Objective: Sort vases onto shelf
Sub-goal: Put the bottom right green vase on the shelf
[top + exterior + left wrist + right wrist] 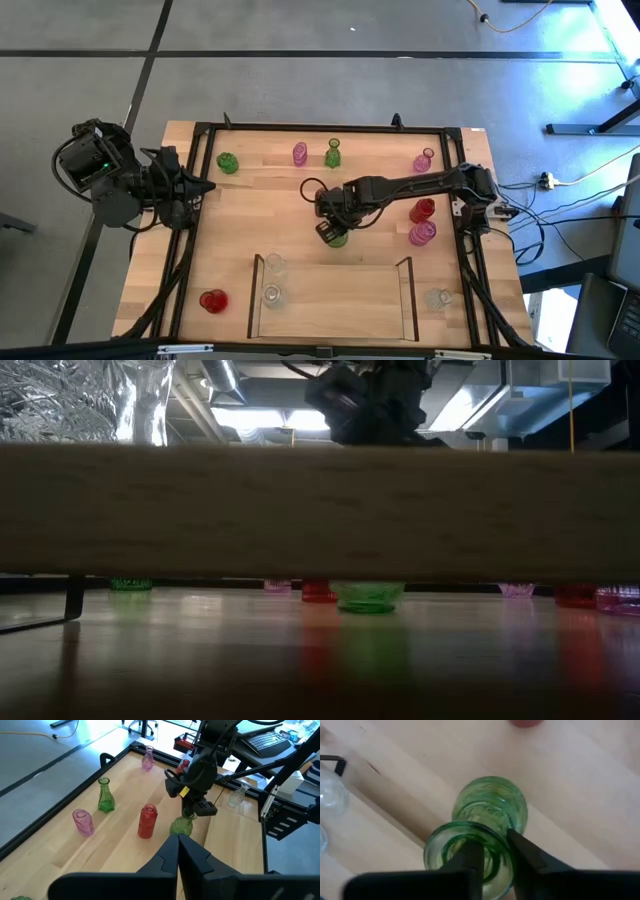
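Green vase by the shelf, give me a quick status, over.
Right gripper pinching green vase at its rim. Left gripper shut, parked at table's left edge. Shelf ahead, path clear.

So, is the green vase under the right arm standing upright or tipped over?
Upright. The green vase stands on its base on the table, with its open mouth facing up toward the right gripper, whose jaws sit at its rim.

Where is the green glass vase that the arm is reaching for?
Seen from above, the green glass vase stands mid-table, under the right gripper, just beyond the shelf.
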Available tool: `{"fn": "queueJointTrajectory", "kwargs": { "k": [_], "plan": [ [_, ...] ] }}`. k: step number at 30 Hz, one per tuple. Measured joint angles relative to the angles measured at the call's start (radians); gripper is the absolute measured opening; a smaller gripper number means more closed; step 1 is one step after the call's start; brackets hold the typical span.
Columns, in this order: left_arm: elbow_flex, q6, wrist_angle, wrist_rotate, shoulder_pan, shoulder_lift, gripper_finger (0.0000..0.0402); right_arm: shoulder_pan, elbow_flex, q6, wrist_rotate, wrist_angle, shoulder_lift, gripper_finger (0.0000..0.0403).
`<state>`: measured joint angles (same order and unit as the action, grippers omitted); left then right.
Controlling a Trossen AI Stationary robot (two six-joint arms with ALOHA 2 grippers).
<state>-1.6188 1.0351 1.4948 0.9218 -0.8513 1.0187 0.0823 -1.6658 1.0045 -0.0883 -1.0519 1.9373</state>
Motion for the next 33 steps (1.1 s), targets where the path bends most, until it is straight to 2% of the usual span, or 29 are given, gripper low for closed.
{"fn": "queueJointTrajectory", "kwargs": {
  "k": [2,7,10,13,16,25,33],
  "plan": [
    [0.0,0.0,0.0,-0.001,0.0,0.0,0.0,0.0,-0.019,-0.009,0.002,-0.039,0.0,0.0017],
    [0.0,-0.001,0.001,-0.011,0.0,0.0,0.0,0.002,-0.082,-0.023,-0.047,-0.096,-0.001,0.0029],
    [0.0,-0.001,0.001,-0.014,0.0,0.0,0.0,0.012,-0.125,-0.043,-0.106,-0.12,-0.016,0.0014],
    [0.0,-0.001,0.001,-0.016,0.0,0.001,0.0,0.035,-0.19,-0.043,-0.115,-0.139,-0.052,0.0014],
    [0.0,-0.001,0.001,-0.021,0.0,0.002,0.0,0.076,-0.24,-0.007,-0.091,-0.195,-0.094,0.0017],
    [0.0,-0.002,0.001,-0.011,0.0,0.006,0.0,0.27,-0.243,0.22,-0.031,-0.375,-0.165,0.0012],
    [0.0,-0.026,0.0,0.0,0.0,0.01,0.0,0.366,-0.196,0.381,0.037,-0.367,-0.161,0.0012]
  ]
}}
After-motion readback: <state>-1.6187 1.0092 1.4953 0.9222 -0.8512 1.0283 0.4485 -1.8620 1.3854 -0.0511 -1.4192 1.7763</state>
